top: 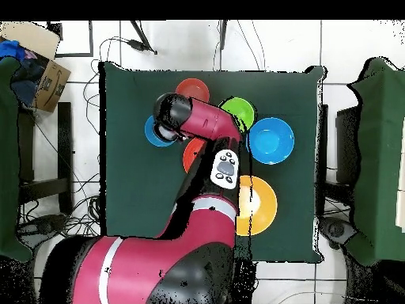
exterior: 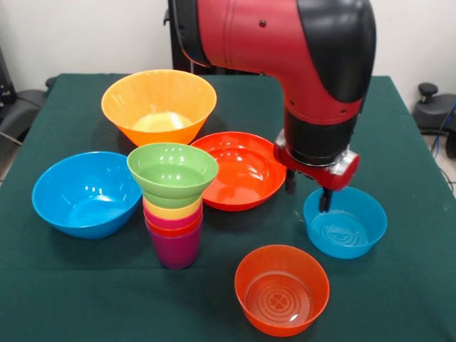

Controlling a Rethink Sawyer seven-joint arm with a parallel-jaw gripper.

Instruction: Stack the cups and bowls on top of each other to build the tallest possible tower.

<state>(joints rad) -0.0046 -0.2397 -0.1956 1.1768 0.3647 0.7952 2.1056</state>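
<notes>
Glossy green bowl (exterior: 172,173) capping tumbler tower (exterior: 174,231)

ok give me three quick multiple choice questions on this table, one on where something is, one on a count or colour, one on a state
1. Where is the small green bowl?
A. on top of the cup stack
B. inside the large blue bowl
C. under the pincer

2. How many bowls stand directly on the table cloth?
A. three
B. five
C. six

3. What is in the small see-through orange bowl?
A. a cup
B. another bowl
C. nothing

Answers:
1. A, the green bowl sits on the yellow rim at the top of the nested cups.
2. B, the large orange-yellow bowl, large blue, wide red-orange bowl, small blue bowl and small orange bowls stand on the cloth; only the green one is raised.
3. C, its ribbed bottom shows bare.
</notes>
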